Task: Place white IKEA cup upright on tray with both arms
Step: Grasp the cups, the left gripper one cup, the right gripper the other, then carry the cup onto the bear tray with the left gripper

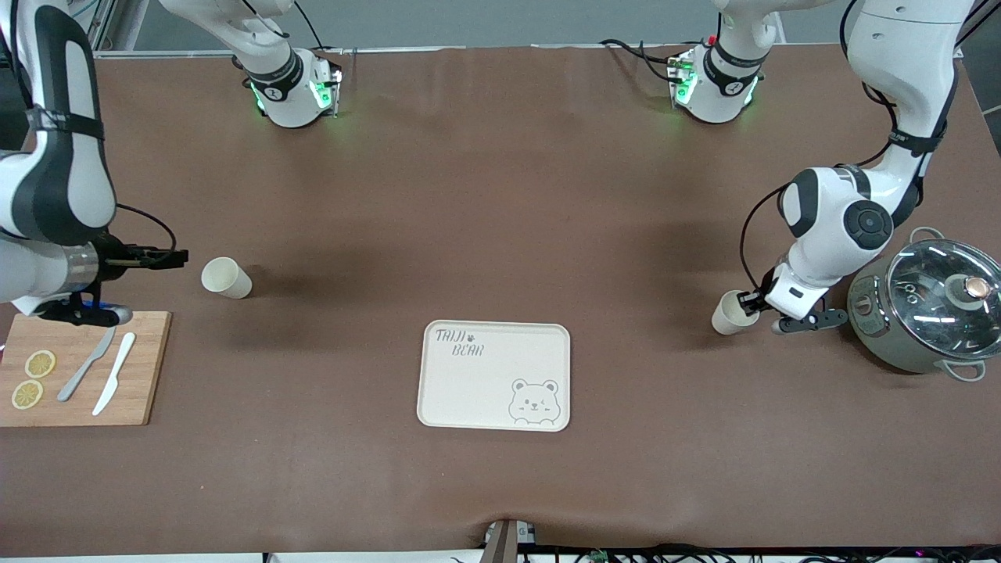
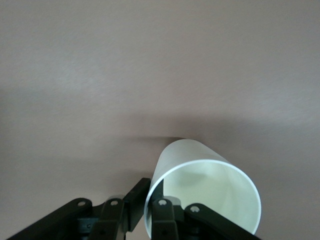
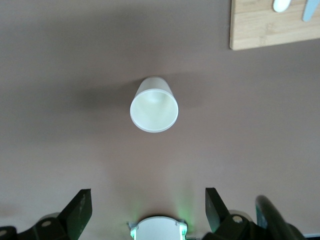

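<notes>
Two white cups on the brown table, both standing upright. One cup (image 1: pixel 227 277) stands toward the right arm's end of the table, just off the corner of the wooden cutting board (image 1: pixel 82 371) and a bit farther from the front camera than it; plain off-white, tapered, no handle seen, open mouth facing up, smooth pale inside visible in the right wrist view (image 3: pixel 153 105). Right gripper is raised, above and beside that cup, not touching, fingers (image 3: pixel 80 212) spread wide apart with nothing between them. Second cup (image 1: pixel 733 313) stands toward the left arm's end of the table, near the grey pot with glass lid (image 1: pixel 927 305); same off-white tapered shape, thin rim, mouth facing up. In the left wrist view the cup (image 2: pixel 200 187) rim sits right at the black fingers (image 2: pixel 162 220); one finger is inside the cup and one outside, closing on its wall. Tray (image 1: pixel 495 375) lies flat mid-table, nearer the front camera than both cups and well apart from them; cream, rounded corners, "TAIJI BEAR" lettering and grey bear face, nothing on it. Cutting board carries two lemon slices (image 1: pixel 33 379), a grey knife (image 1: pixel 86 364) and a white knife (image 1: pixel 114 373).
</notes>
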